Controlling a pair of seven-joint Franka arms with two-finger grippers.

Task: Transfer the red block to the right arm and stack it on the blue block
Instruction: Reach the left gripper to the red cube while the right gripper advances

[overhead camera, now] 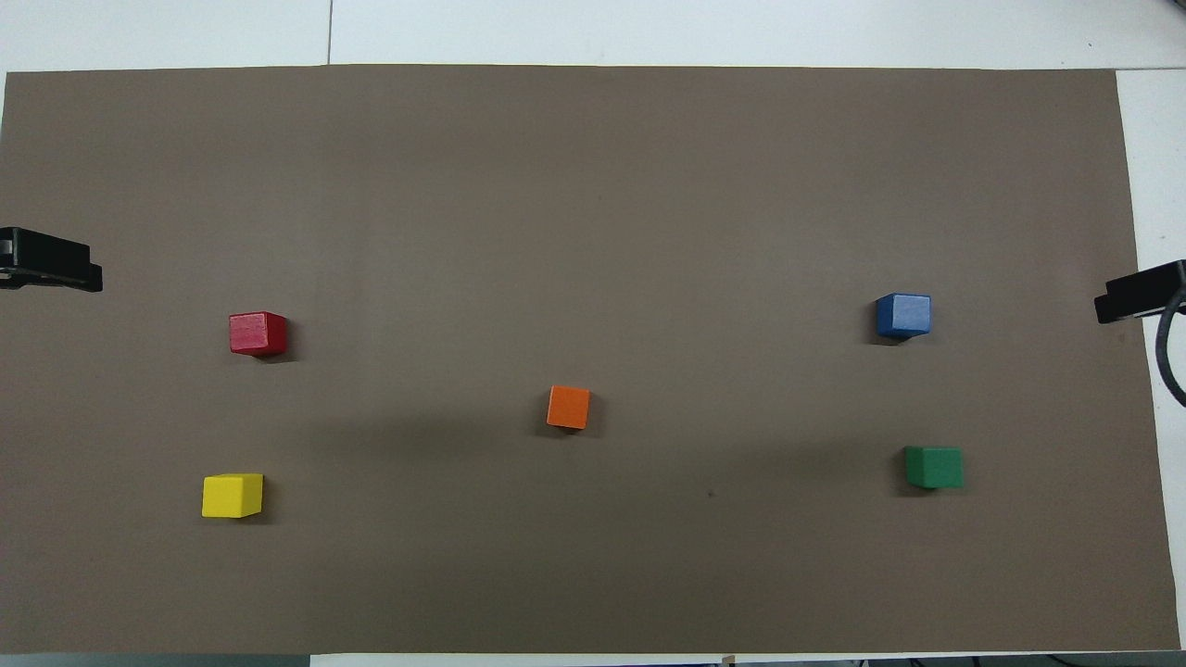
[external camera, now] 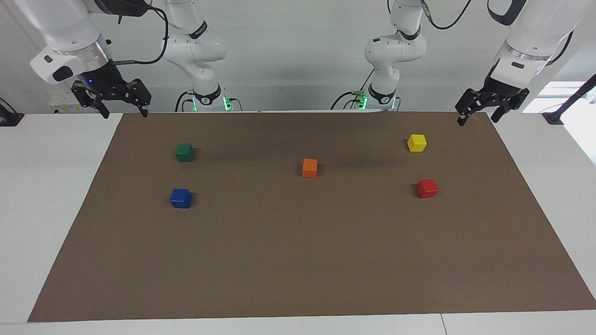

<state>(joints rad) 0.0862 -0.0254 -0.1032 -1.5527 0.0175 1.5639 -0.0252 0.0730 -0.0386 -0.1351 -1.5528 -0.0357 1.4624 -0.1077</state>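
The red block (external camera: 427, 188) (overhead camera: 258, 333) sits on the brown mat toward the left arm's end of the table. The blue block (external camera: 180, 198) (overhead camera: 903, 315) sits on the mat toward the right arm's end. My left gripper (external camera: 477, 120) is open and empty, raised over the mat's edge at its own end, apart from the red block. My right gripper (external camera: 125, 113), with a blue light at its base, is open and empty, raised over the mat's edge at its own end. Both arms wait. In the overhead view only part of the left gripper (overhead camera: 51, 259) and of the right gripper (overhead camera: 1140, 292) shows.
A yellow block (external camera: 416, 143) lies nearer to the robots than the red block. A green block (external camera: 185, 152) lies nearer to the robots than the blue block. An orange block (external camera: 309, 168) sits mid-mat. The brown mat (external camera: 298, 260) covers most of the white table.
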